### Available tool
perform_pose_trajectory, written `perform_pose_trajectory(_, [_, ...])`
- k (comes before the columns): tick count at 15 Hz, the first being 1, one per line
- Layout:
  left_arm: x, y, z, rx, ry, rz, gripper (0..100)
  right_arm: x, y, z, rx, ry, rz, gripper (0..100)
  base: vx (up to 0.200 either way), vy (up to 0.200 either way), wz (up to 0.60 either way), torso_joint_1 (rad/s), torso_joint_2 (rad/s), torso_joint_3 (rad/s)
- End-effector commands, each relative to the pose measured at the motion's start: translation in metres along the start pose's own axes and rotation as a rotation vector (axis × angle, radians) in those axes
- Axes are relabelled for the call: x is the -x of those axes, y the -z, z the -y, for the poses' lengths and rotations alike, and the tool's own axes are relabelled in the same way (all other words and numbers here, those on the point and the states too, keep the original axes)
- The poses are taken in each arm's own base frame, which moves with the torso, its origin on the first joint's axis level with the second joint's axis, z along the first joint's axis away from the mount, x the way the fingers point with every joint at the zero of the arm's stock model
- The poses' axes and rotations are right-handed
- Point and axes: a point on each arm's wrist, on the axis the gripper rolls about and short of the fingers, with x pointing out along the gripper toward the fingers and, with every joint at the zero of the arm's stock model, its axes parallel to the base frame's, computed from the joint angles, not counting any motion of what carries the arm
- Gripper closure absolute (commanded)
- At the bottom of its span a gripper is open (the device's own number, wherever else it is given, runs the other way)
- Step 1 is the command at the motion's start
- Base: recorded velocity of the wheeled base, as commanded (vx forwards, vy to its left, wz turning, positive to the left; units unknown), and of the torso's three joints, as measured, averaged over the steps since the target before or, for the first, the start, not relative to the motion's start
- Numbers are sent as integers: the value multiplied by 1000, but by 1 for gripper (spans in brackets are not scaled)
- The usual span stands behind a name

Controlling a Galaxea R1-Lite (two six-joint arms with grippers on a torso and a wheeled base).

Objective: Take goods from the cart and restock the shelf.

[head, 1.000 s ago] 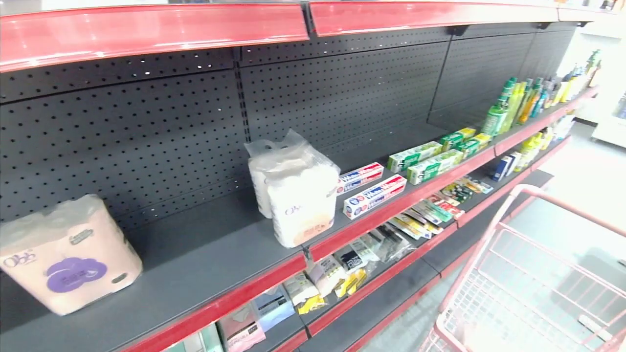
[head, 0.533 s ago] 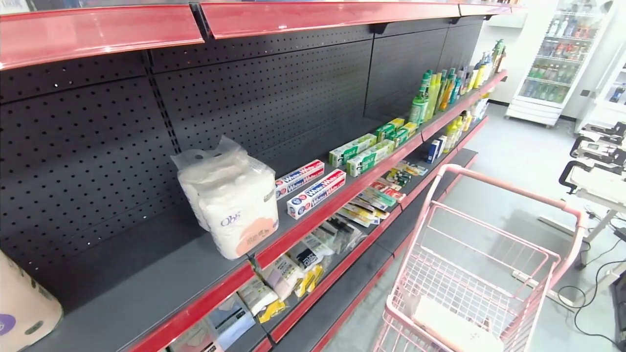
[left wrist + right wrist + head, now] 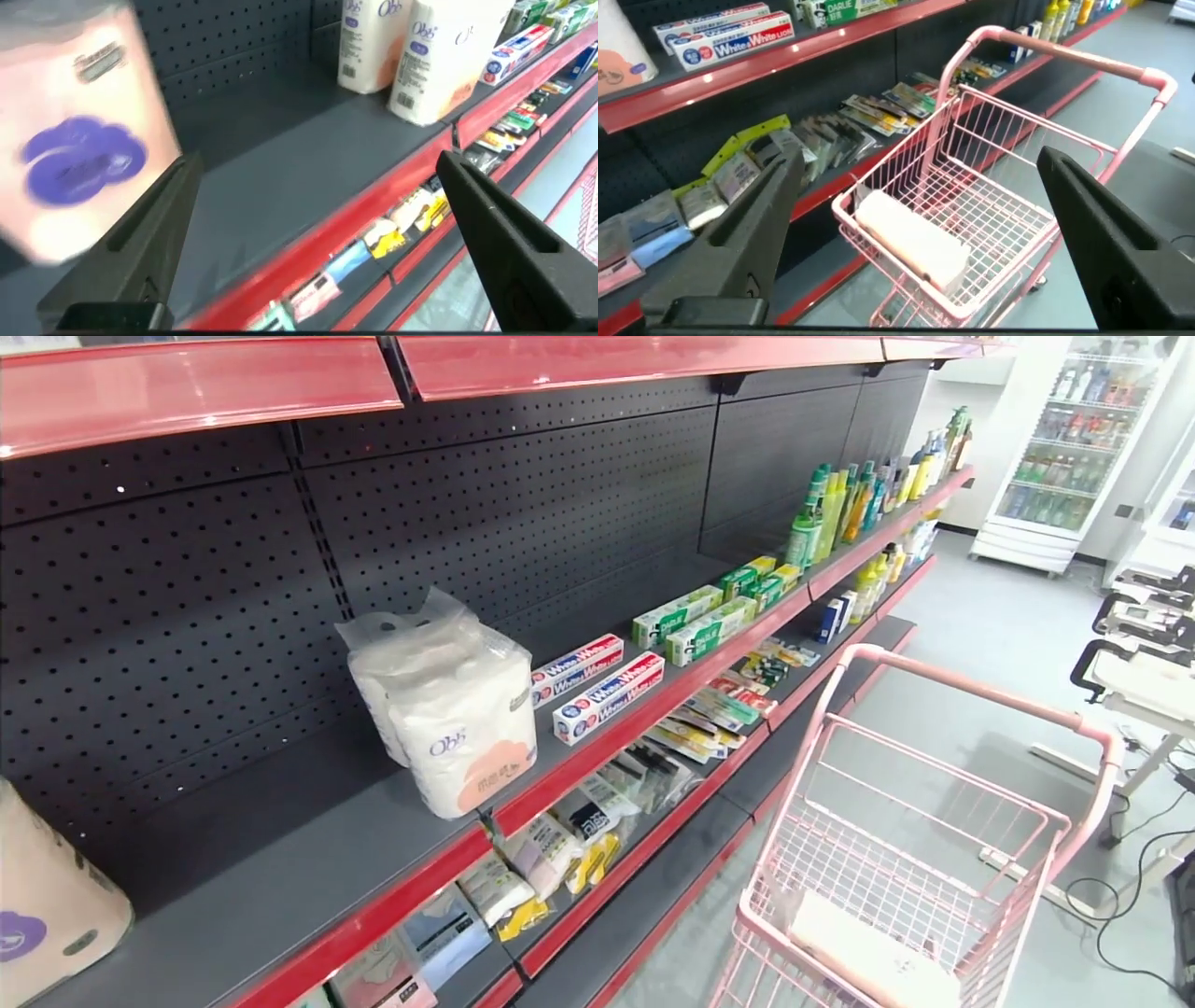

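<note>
Progress: Partway, by my judgement. Packs of paper rolls already stand on the middle shelf, while one white pack lies on the floor of the pink cart, not yet picked up.
Left gripper: fingers spread wide, holding nothing, just in front of the shelf and near the purple-marked pack.
Right gripper: fingers spread wide, empty, above the cart and well apart from the white pack.
Packs on shelf: three (the purple-marked one at the left end, plus two peach-marked packs, one behind the other).
Packs in cart: one.
Toothpaste boxes: two red-and-white boxes and two long green boxes (smaller ones farther along are too small to count).
</note>
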Motion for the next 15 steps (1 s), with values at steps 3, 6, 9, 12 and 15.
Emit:
perform_pose_trajectory(3, [0,0,0,0,-1,0,0,0,0,0,0,-1,-1,0,-67,0,0,-2,6,7])
perform_pose_trajectory(6, [0,0,0,0,-1,0,0,-1,0,0,1,-7,-14,0,0,0,0,0,0,0])
perform_pose_trajectory(9, [0,0,0,0,-1,0,0,-3,-8,0,4,19,-34,0,0,0,0,0,0,0])
perform_pose_trajectory(12, [0,0,0,0,1,0,0,-65,-160,1,-207,33,-105,0,0,0,0,0,0,0])
perform_pose_trajectory(15, [0,0,0,0,-1,0,0,-119,-138,-4,-107,-202,-477,0,0,0,0,0,0,0])
